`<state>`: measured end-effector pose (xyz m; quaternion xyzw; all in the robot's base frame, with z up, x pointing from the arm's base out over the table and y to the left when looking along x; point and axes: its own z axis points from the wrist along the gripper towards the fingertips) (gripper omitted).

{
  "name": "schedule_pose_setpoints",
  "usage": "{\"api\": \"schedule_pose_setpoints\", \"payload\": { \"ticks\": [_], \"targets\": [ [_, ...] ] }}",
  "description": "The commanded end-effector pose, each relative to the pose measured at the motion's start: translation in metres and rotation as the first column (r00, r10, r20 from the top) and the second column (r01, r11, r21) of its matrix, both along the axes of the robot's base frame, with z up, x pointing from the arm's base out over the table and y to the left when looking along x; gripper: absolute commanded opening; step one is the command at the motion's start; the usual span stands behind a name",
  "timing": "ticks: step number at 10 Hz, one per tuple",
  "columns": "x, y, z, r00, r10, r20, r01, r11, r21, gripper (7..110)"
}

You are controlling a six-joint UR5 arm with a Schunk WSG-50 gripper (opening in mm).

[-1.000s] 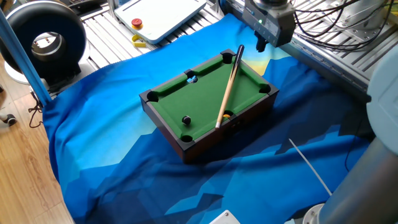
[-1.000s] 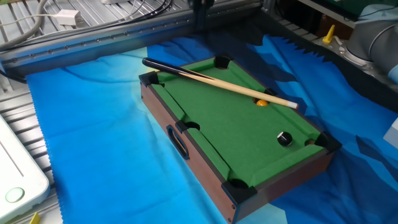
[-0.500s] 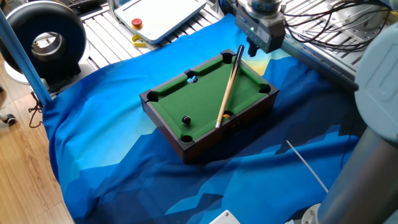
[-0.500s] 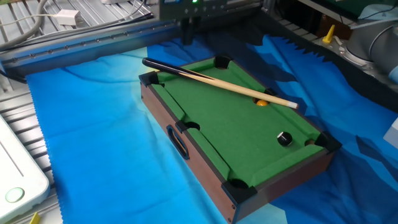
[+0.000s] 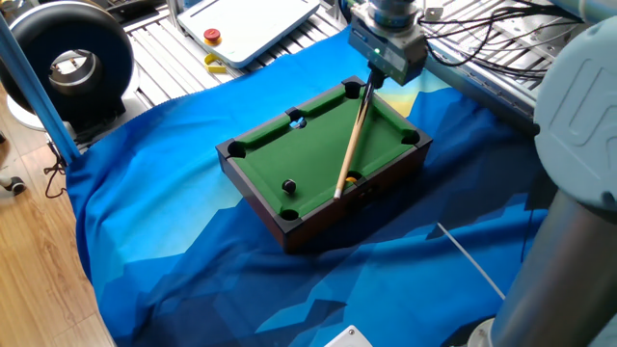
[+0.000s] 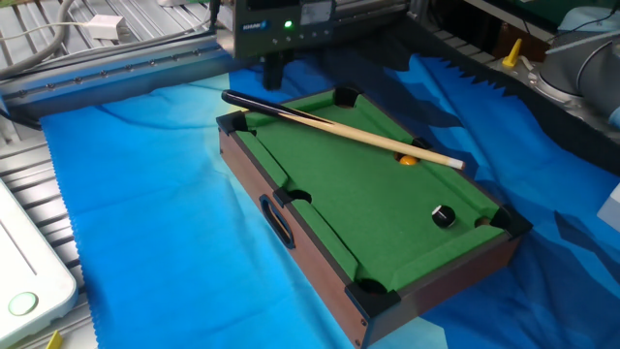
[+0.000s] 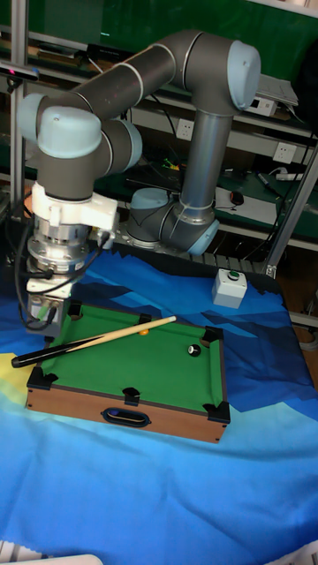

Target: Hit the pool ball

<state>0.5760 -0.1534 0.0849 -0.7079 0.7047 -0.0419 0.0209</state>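
Since the cue stick lies across the mini pool table, our gripper hovers over its butt, probably to grab it; its fingers are nearly closed. The black pool ball waits near the table's opposite corner.

Blue cloth, orange ball, black ring light, white box

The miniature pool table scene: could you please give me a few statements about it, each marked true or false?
1. The cue stick lies diagonally across the pool table. True.
2. The black ball touches the cue's tip. False: it sits apart, near a corner pocket.
3. The orange ball rests beside the cue's tip end. True.
4. The hand hovers over the black ball. False: it is at the cue's dark butt end.
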Motion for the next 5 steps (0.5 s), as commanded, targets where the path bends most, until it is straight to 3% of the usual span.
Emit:
{"api": "schedule_pose_setpoints", "payload": {
  "ticks": [1,2,4,5],
  "targets": [
    [0.0189,0.0161,-0.0016,0.997,0.031,0.066,-0.031,1.000,-0.002,7],
    [0.0197,0.0214,0.0005,0.995,0.062,0.072,-0.063,0.998,0.011,22],
    [0.0211,0.0234,0.0050,0.987,0.140,0.082,-0.141,0.990,0.016,22],
    [0.0223,0.0222,0.0059,0.979,0.183,0.086,-0.185,0.983,0.007,66]
  ]
}}
